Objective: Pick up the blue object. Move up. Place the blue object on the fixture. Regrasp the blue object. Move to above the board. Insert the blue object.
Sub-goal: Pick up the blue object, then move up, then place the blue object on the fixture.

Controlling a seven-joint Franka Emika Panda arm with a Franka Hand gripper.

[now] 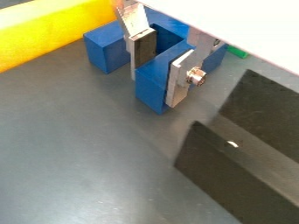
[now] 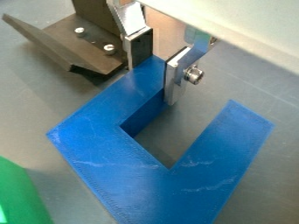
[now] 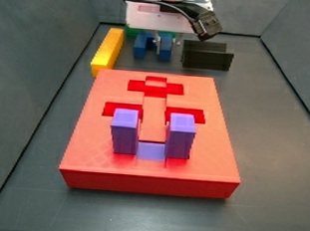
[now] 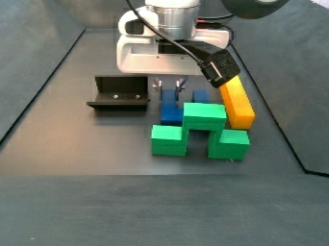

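Item 1, nearest in a side view: the board (image 3: 149,137), a thick red slab with a cross-shaped recess. A purple U-shaped block (image 3: 146,133) sits in its near recess, prongs up. The remaining recesses are open, presumably for the piece now being fetched.

Item 2: the gripper (image 2: 158,54), lowered at the far end of the floor. Its silver fingers (image 1: 177,77) straddle one arm of the blue object (image 2: 163,149). Both pads lie against that arm. The jaws are already clamped. Judgement: the pick-up step is in hand, the piece not yet lifted.

Item 3: the blue object, lying on the grey floor, its U open to one side. Straddling a single arm gives the parallel plates two flat faces to press.

Item 4: the fixture (image 4: 117,94), a dark bracket just beside the blue object, empty. It likely serves as a rest for changing grip before insertion.

Item 5: a yellow bar (image 3: 109,48) just beside the blue object on its other side, and a green block (image 4: 197,130) near it.
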